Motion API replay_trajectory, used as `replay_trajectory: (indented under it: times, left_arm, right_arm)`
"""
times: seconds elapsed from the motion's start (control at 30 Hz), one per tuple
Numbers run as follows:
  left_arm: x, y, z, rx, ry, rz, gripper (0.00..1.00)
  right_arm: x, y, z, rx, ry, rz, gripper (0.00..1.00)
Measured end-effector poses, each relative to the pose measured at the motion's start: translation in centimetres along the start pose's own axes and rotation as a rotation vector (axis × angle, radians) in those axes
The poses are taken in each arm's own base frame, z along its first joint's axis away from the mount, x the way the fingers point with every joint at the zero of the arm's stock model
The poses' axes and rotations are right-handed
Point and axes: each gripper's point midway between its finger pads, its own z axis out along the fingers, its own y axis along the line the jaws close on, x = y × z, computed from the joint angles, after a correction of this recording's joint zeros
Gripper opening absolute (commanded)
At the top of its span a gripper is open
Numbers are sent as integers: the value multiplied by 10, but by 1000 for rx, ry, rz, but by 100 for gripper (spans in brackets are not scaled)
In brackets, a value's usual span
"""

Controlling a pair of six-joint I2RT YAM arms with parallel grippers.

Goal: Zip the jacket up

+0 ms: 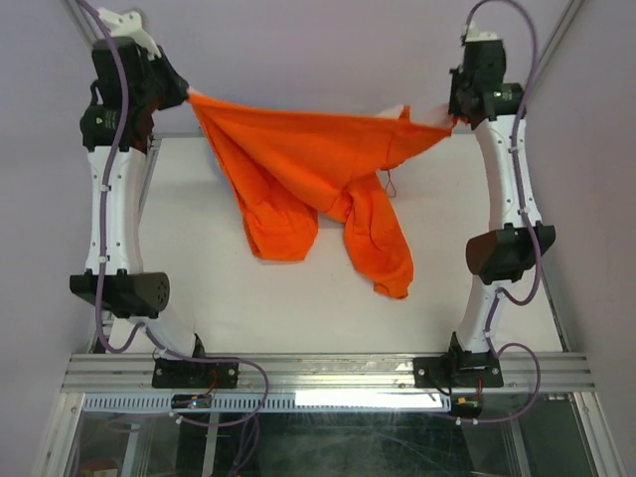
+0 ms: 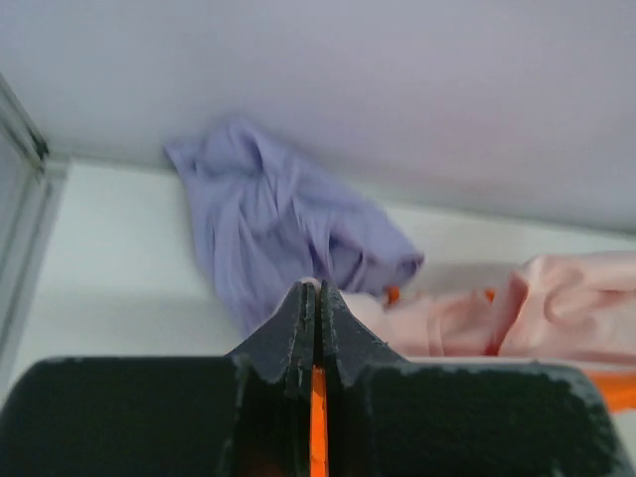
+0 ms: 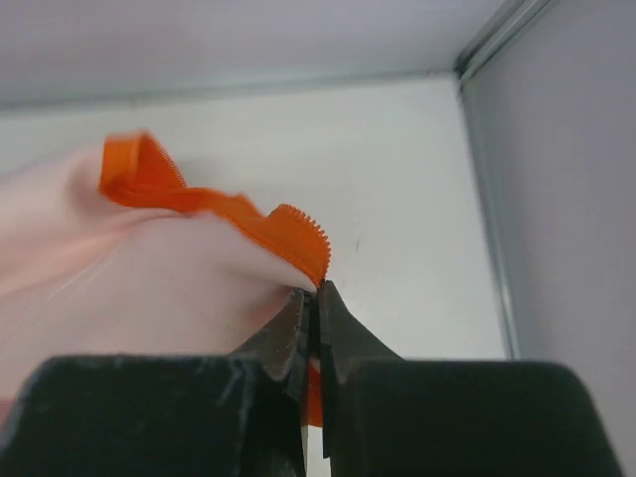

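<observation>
The orange jacket (image 1: pixel 318 164) hangs stretched between my two grippers above the far part of the table, sleeves drooping to the tabletop. My left gripper (image 1: pixel 184 96) is shut on its left corner; in the left wrist view (image 2: pixel 317 293) orange fabric shows between the closed jaws and pink lining (image 2: pixel 537 308) lies to the right. My right gripper (image 1: pixel 455 121) is shut on the right corner; in the right wrist view (image 3: pixel 316 293) the jaws pinch the orange zipper tape (image 3: pixel 288 234) beside pink lining (image 3: pixel 119 288).
A lavender cloth garment (image 2: pixel 278 229) lies bunched on the table at the back left, below the left gripper. The white tabletop (image 1: pixel 328 308) has a metal rail along its near edge and grey walls around it.
</observation>
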Motion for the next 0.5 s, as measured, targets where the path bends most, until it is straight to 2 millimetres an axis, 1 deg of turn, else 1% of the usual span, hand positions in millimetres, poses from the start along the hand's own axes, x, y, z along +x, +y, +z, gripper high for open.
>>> replay_trajectory:
  times: [0.07, 0.1, 0.13, 0.17, 0.23, 0.3, 0.4, 0.5]
  left_arm:
    - [-47, 3, 3, -3, -103, 1, 0]
    - [-62, 2, 2, 0, -140, 5, 0]
    - [-79, 1, 0, 7, -185, 11, 0]
    - [-89, -3, -4, 22, -219, 17, 0]
    - [-102, -13, -15, 71, -265, 30, 0]
    - [-110, -25, -25, 131, -301, 46, 0]
    - [-118, -49, -49, 249, -338, 77, 0]
    - [-128, -79, -82, 399, -384, 122, 0]
  right_arm:
    - [-50, -22, -32, 36, -155, 60, 0]
    - [-74, -33, -55, 47, -247, 92, 0]
    - [-88, -41, -72, 51, -307, 112, 0]
    - [-96, -46, -88, 49, -348, 126, 0]
    - [-105, -48, -118, 13, -429, 147, 0]
    - [-107, -43, -141, -43, -486, 154, 0]
    - [-107, -29, -173, -164, -567, 150, 0]
    - [-110, -7, -202, -311, -644, 137, 0]
